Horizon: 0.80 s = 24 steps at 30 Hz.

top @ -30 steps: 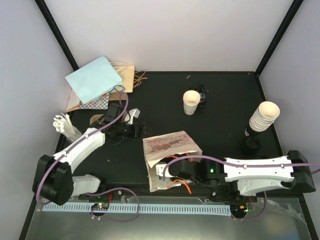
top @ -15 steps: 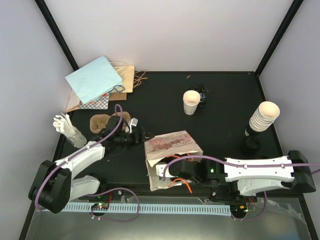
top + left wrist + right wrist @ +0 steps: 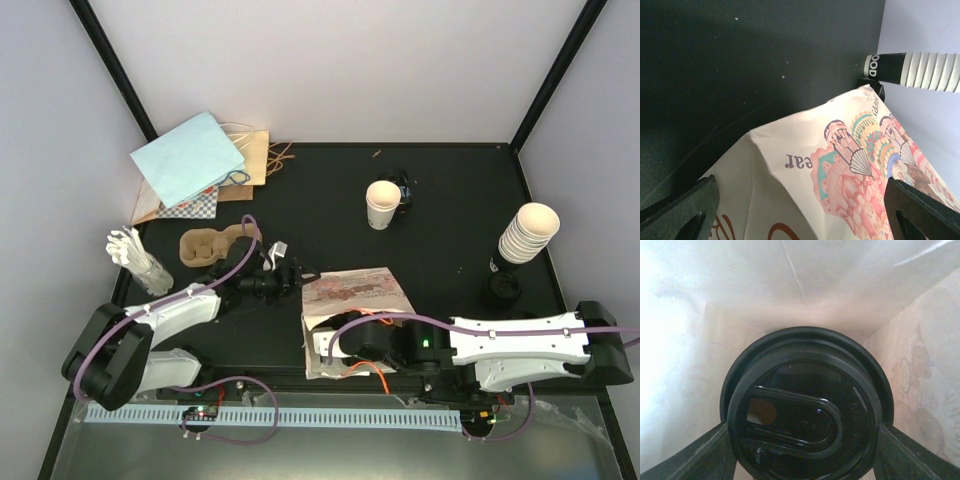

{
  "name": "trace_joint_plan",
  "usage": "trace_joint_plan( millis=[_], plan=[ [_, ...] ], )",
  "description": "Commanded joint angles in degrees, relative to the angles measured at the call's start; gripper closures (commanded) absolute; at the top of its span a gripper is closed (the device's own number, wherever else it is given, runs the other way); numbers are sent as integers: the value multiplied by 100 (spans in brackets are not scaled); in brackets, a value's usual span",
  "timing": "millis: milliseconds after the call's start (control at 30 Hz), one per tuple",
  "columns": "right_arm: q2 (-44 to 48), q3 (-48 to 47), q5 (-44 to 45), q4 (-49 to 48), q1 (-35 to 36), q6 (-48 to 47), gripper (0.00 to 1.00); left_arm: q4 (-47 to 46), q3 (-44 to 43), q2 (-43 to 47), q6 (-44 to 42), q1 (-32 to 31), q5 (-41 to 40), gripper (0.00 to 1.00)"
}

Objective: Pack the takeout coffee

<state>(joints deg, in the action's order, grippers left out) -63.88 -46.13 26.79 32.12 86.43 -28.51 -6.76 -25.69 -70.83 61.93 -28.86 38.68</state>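
Lidded coffee cup (image 3: 807,410) deep inside the paper bag (image 3: 695,315)
Round black plastic lid facing the bag's mouth, raised oval sip panel with a small opening at its left, pale bag walls close around. Second cream cup (image 3: 381,204) upright, unlidded, well apart.

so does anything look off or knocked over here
the printed bag lies creased on its side near the front instead of standing, with a lidded cup inside it. at the back, one open cup has no lid on.
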Motion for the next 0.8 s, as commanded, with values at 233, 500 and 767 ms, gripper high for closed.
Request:
trace_joint_plan(
  millis=[233, 500, 767],
  plan=[
    [273, -239, 709, 279, 516, 372, 54, -255, -252, -152, -79, -35, -187, 7],
    [540, -356, 47, 920, 781, 617, 55, -208, -362, -348, -340, -41, -151, 7],
    [767, -18, -241, 1051, 765, 376, 56, -24, -857, -889, -716, -39, 2, 6]
  ],
)
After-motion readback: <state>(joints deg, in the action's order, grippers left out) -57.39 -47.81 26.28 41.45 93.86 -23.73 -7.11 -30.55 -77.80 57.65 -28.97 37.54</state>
